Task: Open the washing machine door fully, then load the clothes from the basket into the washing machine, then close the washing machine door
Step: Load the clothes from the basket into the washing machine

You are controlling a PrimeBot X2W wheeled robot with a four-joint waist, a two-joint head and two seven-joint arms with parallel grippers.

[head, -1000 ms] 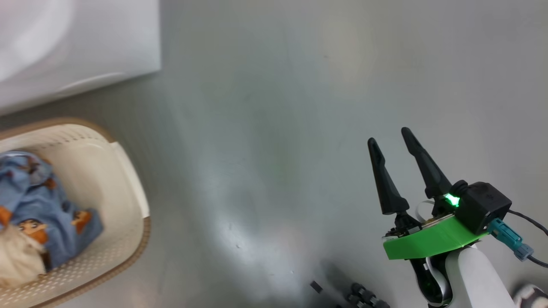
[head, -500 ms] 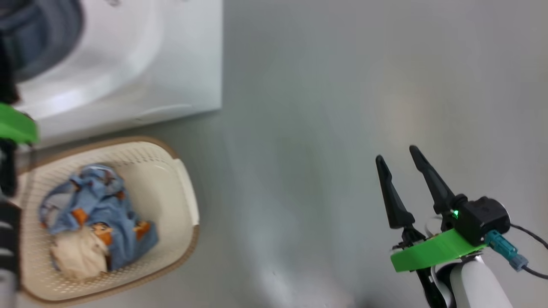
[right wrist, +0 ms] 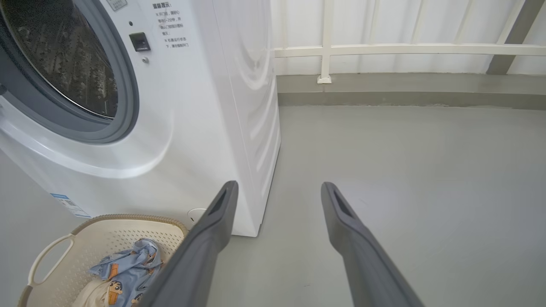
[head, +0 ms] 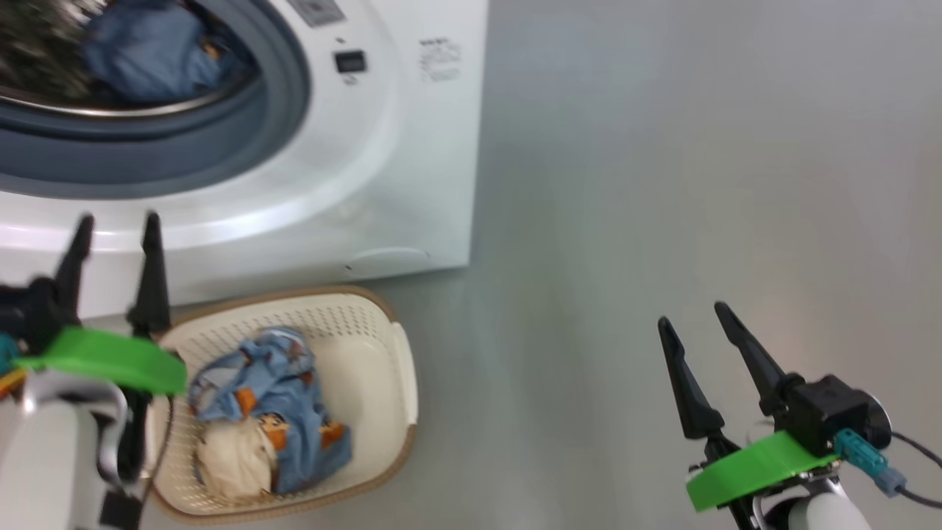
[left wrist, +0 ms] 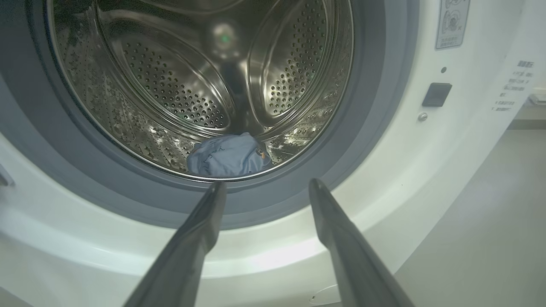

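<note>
The white washing machine [head: 412, 147] stands at the upper left with its drum mouth uncovered; the washing machine door is out of view. One light-blue garment [left wrist: 228, 155] lies at the drum's bottom. The cream basket [head: 401, 383] sits on the floor just in front of the machine, holding light-blue printed clothes [head: 272, 383] and a cream cloth [head: 228, 456]. My left gripper [head: 116, 221] hovers open and empty above the basket's left end, pointing at the drum [left wrist: 170, 85]. My right gripper [head: 692, 314] stands open and empty over bare floor, well right of the basket [right wrist: 128, 226].
Grey floor [head: 662, 184] stretches to the right of the machine. In the right wrist view a white railing [right wrist: 405, 49] and a low kerb run along the far wall. A thin cable [head: 912, 442] trails from my right wrist.
The head camera has swung, so machine and basket sit further right and lower in the picture. The open drum and my left gripper have come into view. Both grippers stay open.
</note>
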